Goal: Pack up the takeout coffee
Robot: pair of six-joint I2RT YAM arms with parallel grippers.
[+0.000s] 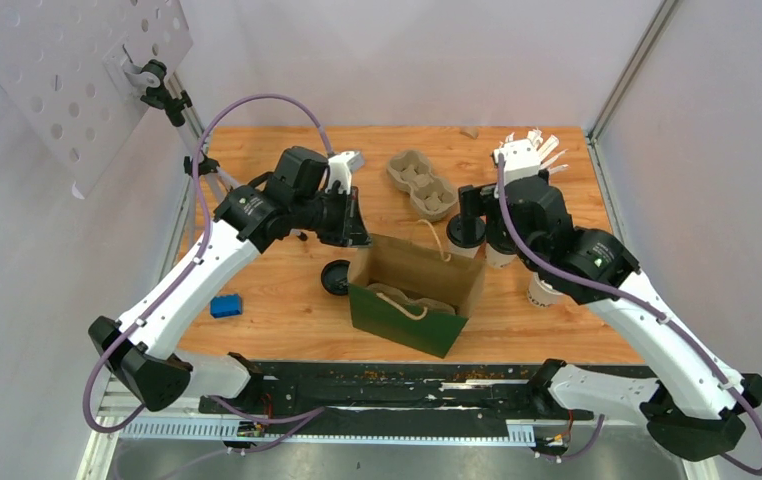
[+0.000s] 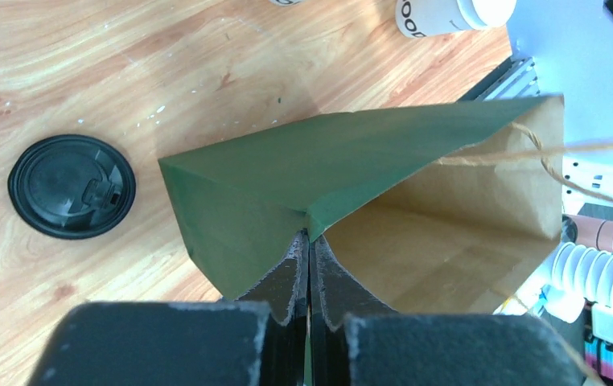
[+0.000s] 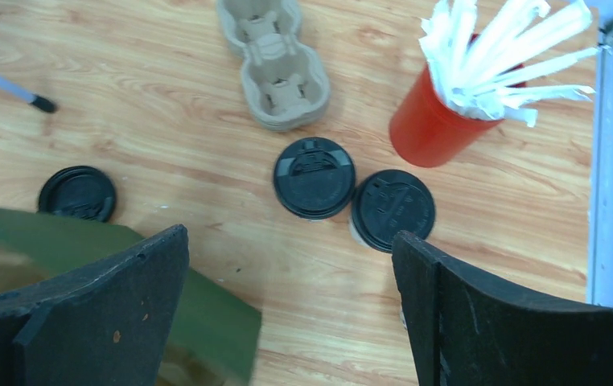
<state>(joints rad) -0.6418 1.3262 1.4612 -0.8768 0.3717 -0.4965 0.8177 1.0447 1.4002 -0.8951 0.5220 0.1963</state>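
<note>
Wooden table [image 1: 287, 320] from above, green bag [image 1: 404, 322] at centre. Left wrist: left tool [image 2: 310, 241] pinches the bag's rim. Right wrist: right tool [image 3: 289, 241] gapes wide; lidded cup [image 3: 314, 177] at 12 o'clock touches second cup [image 3: 392, 209] at 1 o'clock.

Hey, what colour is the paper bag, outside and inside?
Dark green outside, plain brown paper inside. The left wrist view shows the bag best.

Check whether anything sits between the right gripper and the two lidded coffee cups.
Nothing visible does. The right gripper is open and aimed at the lidded cups, with only bare table in between. The red stirrer cup and pulp carrier stand beyond them; the green bag is off to one side.
</note>
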